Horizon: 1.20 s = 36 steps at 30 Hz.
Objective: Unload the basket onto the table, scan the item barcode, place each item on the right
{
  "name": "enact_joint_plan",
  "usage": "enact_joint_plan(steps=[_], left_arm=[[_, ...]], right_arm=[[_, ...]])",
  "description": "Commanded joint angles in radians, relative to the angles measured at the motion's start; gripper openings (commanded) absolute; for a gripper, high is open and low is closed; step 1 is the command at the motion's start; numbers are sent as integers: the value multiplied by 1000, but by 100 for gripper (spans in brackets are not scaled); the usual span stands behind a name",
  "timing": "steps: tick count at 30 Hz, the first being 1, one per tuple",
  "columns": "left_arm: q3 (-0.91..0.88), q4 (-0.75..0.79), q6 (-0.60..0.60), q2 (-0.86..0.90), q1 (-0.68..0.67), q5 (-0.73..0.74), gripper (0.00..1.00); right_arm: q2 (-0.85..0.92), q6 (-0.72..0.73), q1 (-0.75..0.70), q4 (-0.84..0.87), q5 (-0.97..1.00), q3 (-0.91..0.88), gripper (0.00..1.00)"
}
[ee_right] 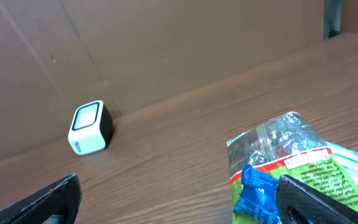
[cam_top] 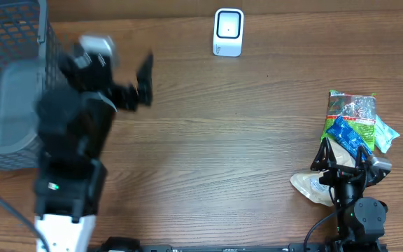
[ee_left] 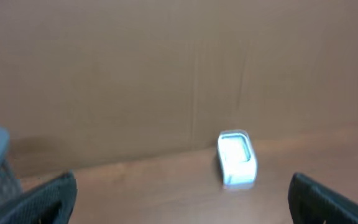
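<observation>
From above, my right claw (cam_top: pixel 345 159) hangs spread over the packets (cam_top: pixel 352 119) at far right, the scanner (cam_top: pixel 228 31) well apart at the back. My left claw (cam_top: pixel 137 85), also spread, is beside the basket (cam_top: pixel 5 84). Left wrist: scanner ahead. Right wrist: crinkly film, likely light and slippery; I'd pinch a sealed edge.

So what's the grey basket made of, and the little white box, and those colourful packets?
Grey basket: probably moulded plastic, matte; you can see a fine grid with gaps.
Little white box: likely hard plastic, smooth, with a glossy front window.
Colourful packets: thin plastic film, shiny and crinkly, with bright glints on top.
</observation>
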Motion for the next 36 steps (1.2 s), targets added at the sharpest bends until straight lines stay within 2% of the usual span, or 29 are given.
enact_joint_plan(steps=[1, 4, 6, 9, 13, 18, 20, 23, 26, 36], left_arm=[[-293, 148, 137, -159, 31, 76, 100], [-515, 272, 215, -291, 33, 70, 100], [-664, 317, 286, -404, 33, 66, 100], [-797, 333, 338, -520, 33, 48, 100], [-940, 341, 275, -682, 33, -72, 100], [-1081, 340, 224, -871, 33, -124, 100], [-1127, 341, 198, -919, 33, -128, 100], [-1131, 237, 163, -968, 34, -145, 100], [-1131, 241, 197, -978, 39, -145, 100], [-1131, 241, 196, -977, 38, -127, 100]], right_arm=[[-10, -3, 6, 5, 14, 0, 100], [-10, -3, 6, 5, 14, 0, 100], [-10, -3, 6, 5, 14, 0, 100], [-10, -3, 6, 5, 14, 0, 100], [-10, -3, 6, 5, 14, 0, 100], [-10, -3, 6, 5, 14, 0, 100], [-10, -3, 6, 5, 14, 0, 100], [-10, -3, 6, 5, 14, 0, 100], [-10, -3, 6, 5, 14, 0, 100], [-10, -3, 6, 5, 14, 0, 100]])
